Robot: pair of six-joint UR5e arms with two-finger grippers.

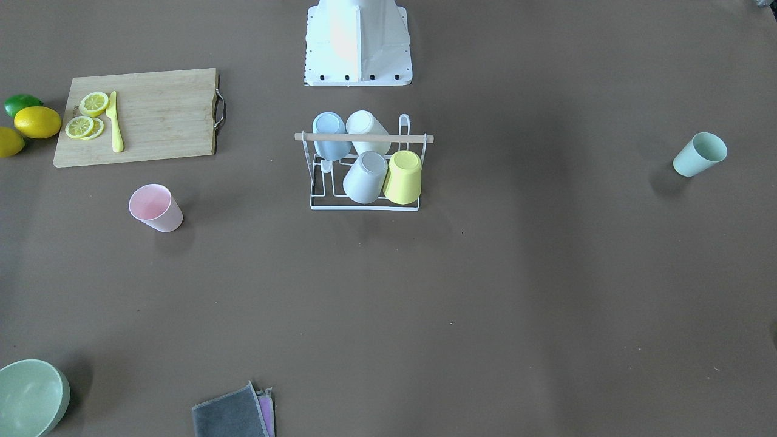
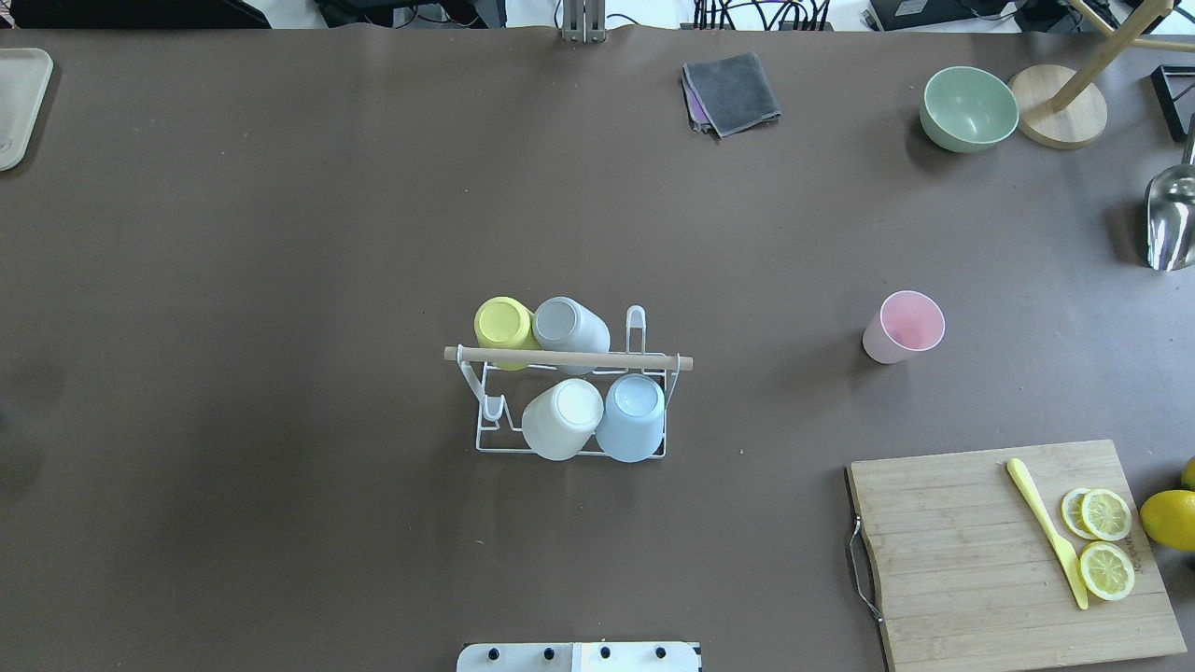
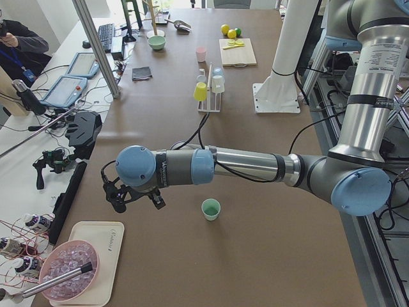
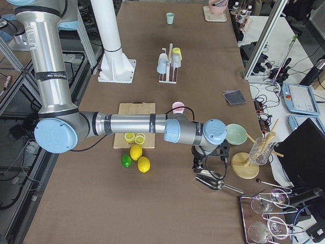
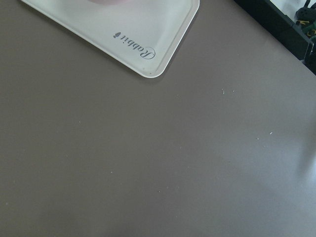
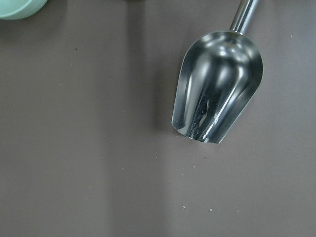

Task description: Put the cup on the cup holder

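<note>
Spanning every view, the brown table (image 2: 280, 233) carries everything. The left arm (image 3: 243, 166) reaches high across its left end, and the right arm (image 4: 127, 123) stretches out over its right end. A wooden cutting board (image 2: 971, 560) with lemon slices and a yellow knife lies on the robot's right. A white tray (image 5: 138, 29) sits at the far left corner.

The cup holder (image 2: 569, 357) stands at the table's middle, in front of the robot's base. It carries four upturned cups: a yellow cup (image 2: 502, 324) and a grey cup (image 2: 568, 329) in the far row, a white cup (image 2: 563, 420) and a blue cup (image 2: 633, 418) in the near row. One prong in each row is bare.

A green bowl (image 2: 968, 109) rests near the far right corner. The pink cup (image 2: 902, 327) stands upright, right of the holder and beyond the board. The mint-green cup (image 1: 699, 154) stands upright well apart on the left.

The left gripper (image 3: 134, 199) hangs near the tray's corner, and the right gripper (image 4: 208, 161) hangs above a metal scoop (image 6: 217, 89). Both claws are open.
</note>
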